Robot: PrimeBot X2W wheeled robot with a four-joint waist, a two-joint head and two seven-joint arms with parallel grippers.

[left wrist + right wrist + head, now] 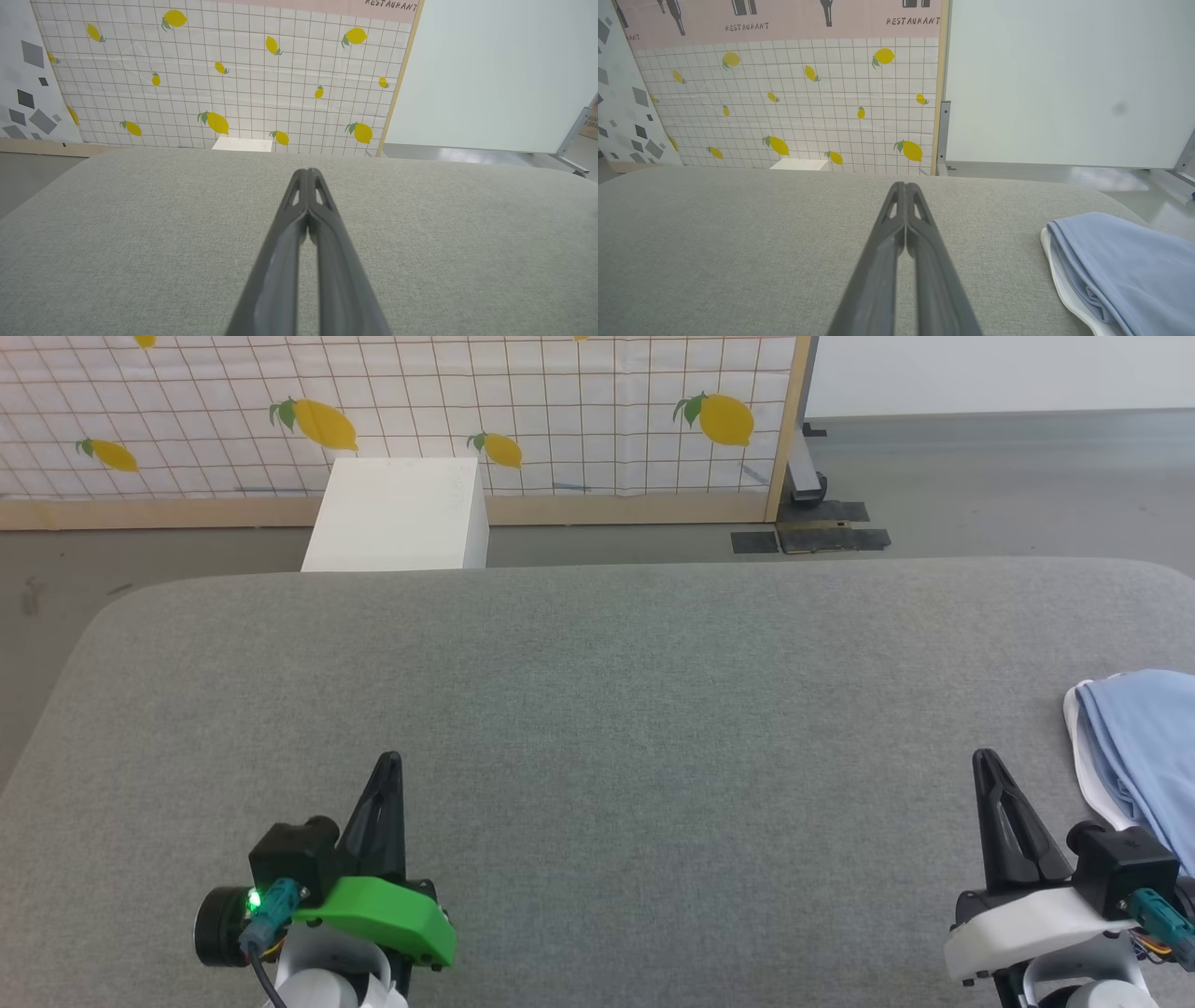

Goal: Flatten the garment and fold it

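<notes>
A broad grey padded surface (597, 691) spreads out ahead, with a lemon-patterned screen (523, 420) and a white box (397, 513) behind it. The garment (1144, 747), light blue with a white edge, lies folded at the surface's right edge, near the right tool (982, 761). The left tool (390, 763) is well apart from it. Both tools' fingers are pressed together, gripping nothing.

Bright, even, soft light; sharp pictures, faint shadows, wrist views bowed at edges.

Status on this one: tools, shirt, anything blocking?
Both shut, empty: left tool, right tool. Folded shirt on cushion, right of right tool, untouched. Nothing between them.
</notes>
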